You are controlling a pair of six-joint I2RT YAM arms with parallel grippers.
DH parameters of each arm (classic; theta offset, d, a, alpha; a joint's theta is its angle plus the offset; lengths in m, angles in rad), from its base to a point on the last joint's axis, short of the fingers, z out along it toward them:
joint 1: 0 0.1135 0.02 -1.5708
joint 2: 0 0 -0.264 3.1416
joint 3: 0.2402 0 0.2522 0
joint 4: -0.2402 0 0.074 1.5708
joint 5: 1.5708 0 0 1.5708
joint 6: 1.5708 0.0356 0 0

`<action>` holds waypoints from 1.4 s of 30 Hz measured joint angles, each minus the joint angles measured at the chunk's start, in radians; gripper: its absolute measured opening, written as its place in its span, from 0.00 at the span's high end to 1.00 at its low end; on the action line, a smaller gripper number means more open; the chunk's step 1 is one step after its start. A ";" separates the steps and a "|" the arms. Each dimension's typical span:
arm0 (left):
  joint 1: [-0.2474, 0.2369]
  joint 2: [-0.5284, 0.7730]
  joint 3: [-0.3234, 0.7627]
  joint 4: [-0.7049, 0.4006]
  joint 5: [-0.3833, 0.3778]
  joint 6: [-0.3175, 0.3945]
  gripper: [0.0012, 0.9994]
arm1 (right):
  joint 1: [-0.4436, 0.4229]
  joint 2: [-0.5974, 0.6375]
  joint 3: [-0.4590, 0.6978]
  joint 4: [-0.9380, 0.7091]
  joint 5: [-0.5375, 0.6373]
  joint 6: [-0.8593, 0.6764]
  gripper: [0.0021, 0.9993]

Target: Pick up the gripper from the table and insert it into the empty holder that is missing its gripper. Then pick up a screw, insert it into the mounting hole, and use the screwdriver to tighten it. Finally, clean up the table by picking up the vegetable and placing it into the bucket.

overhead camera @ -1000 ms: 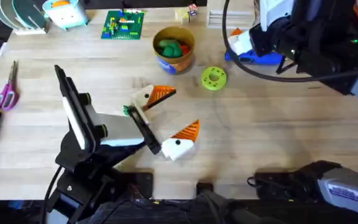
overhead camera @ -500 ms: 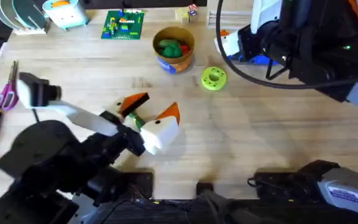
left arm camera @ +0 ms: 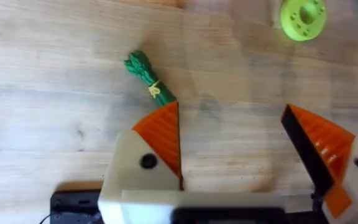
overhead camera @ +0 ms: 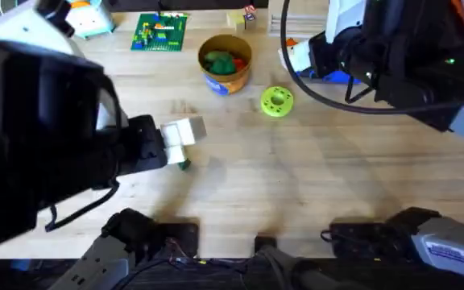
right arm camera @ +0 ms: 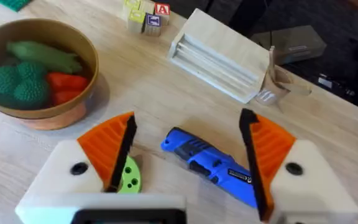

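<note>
1. The left arm rises large and dark over the left half of the desk (overhead camera: 312, 185) in the overhead view, and its claw (overhead camera: 180, 137) shows as a pale block near the desk's middle.
2. In the left wrist view the left claw (left arm camera: 241, 146) stands wide, its orange ribbed pads (left arm camera: 163, 134) well apart and holding nothing.
3. The vegetable (left arm camera: 146, 78) lies on the bare wood beyond the left pad, a dark green bunch with a yellow tie. In the overhead view its green end (overhead camera: 183, 164) peeks out just beside the claw block.
4. The bucket (overhead camera: 225, 63) stands near the far edge, about mid-desk. In the right wrist view (right arm camera: 39, 74) it holds green and red toy pieces.
5. A lime-green disc (overhead camera: 277, 101) with holes lies to the right of the bucket, on the wood and apart from it.
6. The right arm sits over the far right part of the desk, with its claw (overhead camera: 308, 56) near the far edge.
7. In the right wrist view the right claw (right arm camera: 188, 155) is wide, empty, and hangs over the screwdriver (right arm camera: 213, 165), which lies flat on the desk between the two orange pads (right arm camera: 107, 146); whether it touches them I cannot tell.
8. A pale wooden rack (right arm camera: 219, 56) and small letter blocks (right arm camera: 145, 15) stand beyond the screwdriver, toward the far edge.
</note>
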 joint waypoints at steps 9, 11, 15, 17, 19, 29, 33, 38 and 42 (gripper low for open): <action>0.000 0.317 0.100 -0.030 -0.024 -0.009 0.01 | 0.000 0.000 0.000 -0.006 0.000 0.000 0.01; 0.000 0.364 0.100 -0.035 -0.029 -0.024 0.01 | 0.000 0.000 0.000 -0.022 0.000 0.000 0.01; 0.001 0.431 0.090 -0.056 -0.080 -0.174 0.01 | 0.000 0.000 0.000 -0.064 0.000 0.001 0.01; 0.009 0.444 0.061 -0.033 -0.106 -0.250 0.01 | 0.000 0.000 0.000 -0.080 0.000 0.003 0.01; 0.026 0.446 0.017 0.004 -0.122 -0.296 0.01 | 0.000 0.000 0.000 -0.088 0.000 0.004 0.01; 0.214 0.451 -0.184 0.209 -0.059 -0.320 0.01 | 0.000 0.000 0.000 -0.096 0.000 0.004 0.01; 0.255 0.451 -0.226 0.268 -0.011 -0.292 0.02 | 0.000 0.000 0.000 -0.096 0.000 0.004 0.01; 0.256 0.455 -0.262 0.300 0.035 -0.275 0.05 | 0.000 0.000 0.000 -0.096 0.000 0.004 0.01; 0.256 0.500 -0.281 0.308 0.035 -0.271 0.06 | 0.000 0.000 0.000 -0.096 0.000 0.004 0.01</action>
